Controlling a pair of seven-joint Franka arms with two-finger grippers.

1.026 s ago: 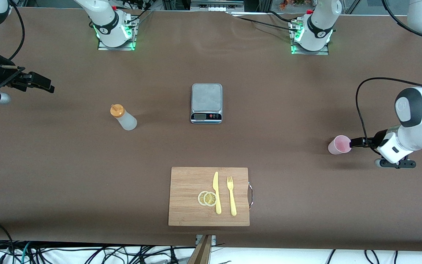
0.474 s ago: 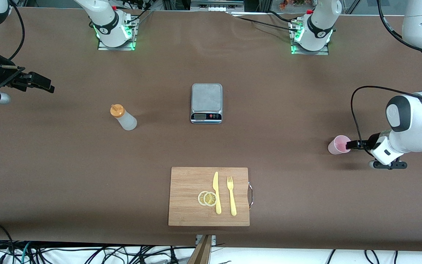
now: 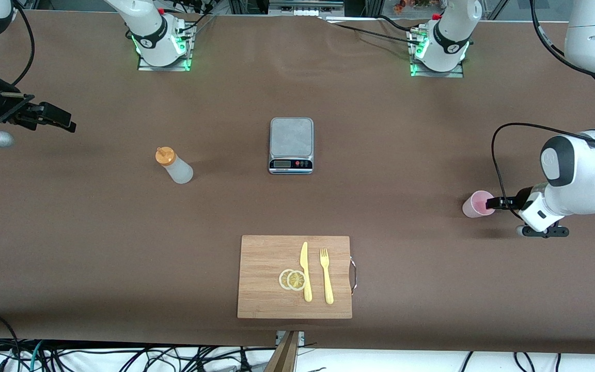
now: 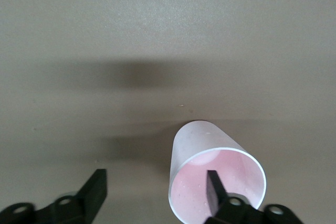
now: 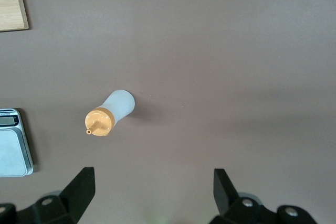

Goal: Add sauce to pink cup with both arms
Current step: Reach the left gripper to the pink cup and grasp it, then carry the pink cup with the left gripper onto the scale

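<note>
The pink cup (image 3: 477, 204) stands upright near the left arm's end of the table. My left gripper (image 3: 489, 203) is open at its rim. In the left wrist view (image 4: 155, 188) one finger (image 4: 212, 184) reaches inside the cup (image 4: 195, 141) and the other finger (image 4: 97, 186) is outside, so the jaws straddle the cup wall without closing on it. The sauce bottle (image 3: 174, 165) with its orange cap stands toward the right arm's end. My right gripper (image 3: 66, 123) is open and empty in the air, apart from the bottle. The right wrist view (image 5: 153, 184) shows the bottle (image 5: 113, 111) some way from its fingers.
A grey kitchen scale (image 3: 291, 144) sits mid-table; its corner shows in the right wrist view (image 5: 11, 148). A wooden cutting board (image 3: 261, 258) nearer the camera holds a yellow knife (image 3: 305, 271), a yellow fork (image 3: 326, 275) and lemon slices (image 3: 292, 279).
My left arm has moved in toward the pink cup, bringing one finger over its rim. The right arm has barely moved. The bottle and cup stay in place.
</note>
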